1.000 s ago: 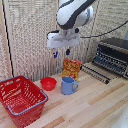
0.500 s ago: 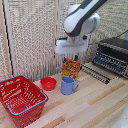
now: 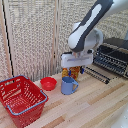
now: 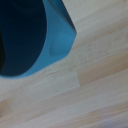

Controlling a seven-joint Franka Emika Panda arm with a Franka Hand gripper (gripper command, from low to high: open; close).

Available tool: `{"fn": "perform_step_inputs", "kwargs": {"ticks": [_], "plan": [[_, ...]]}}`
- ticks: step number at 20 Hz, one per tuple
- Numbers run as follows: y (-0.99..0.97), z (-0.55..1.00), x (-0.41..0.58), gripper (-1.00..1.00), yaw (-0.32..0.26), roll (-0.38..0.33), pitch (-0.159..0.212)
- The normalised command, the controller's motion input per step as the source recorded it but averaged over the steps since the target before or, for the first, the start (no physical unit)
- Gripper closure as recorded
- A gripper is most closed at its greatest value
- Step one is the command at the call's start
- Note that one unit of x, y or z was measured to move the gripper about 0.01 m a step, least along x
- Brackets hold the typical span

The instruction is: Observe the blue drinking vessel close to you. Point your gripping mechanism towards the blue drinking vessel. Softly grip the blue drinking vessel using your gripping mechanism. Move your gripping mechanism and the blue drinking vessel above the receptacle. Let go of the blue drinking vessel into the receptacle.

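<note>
You have one blue mug upright on the table, handle toward the exterior view's right, with one small red bowl just beside it and one red basket further to the exterior view's left. The end effector hangs directly over the mug; its fingers stand wide open, but you can't tell whether they touch the rim. An orange packet behind the mug probably carries print, too blurred to read. In the wrist view, the mug fills only the upper left of the frame.

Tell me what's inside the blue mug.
Nothing visible: the wrist view shows the mug with a dark interior, mostly shadowed. The exterior view shows the mug from the side, so its bottom stays hidden.
</note>
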Motion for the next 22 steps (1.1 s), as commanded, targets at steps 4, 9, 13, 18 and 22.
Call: {"fn": "perform_step_inputs", "kwargs": {"ticks": [4,9,13,18,22], "plan": [[0.27,-0.35,0.131,-1.0,0.188,-0.123,0.032],[0.22,-0.23,0.101,1.0,0.203,-0.118,0.014],[0.11,-0.17,-0.002,1.0,0.142,-0.052,0.0],[0.04,-0.11,-0.225,1.0,0.02,-0.026,0.006],[0.0,-0.2,-0.476,1.0,-0.027,-0.051,0.002]]}}
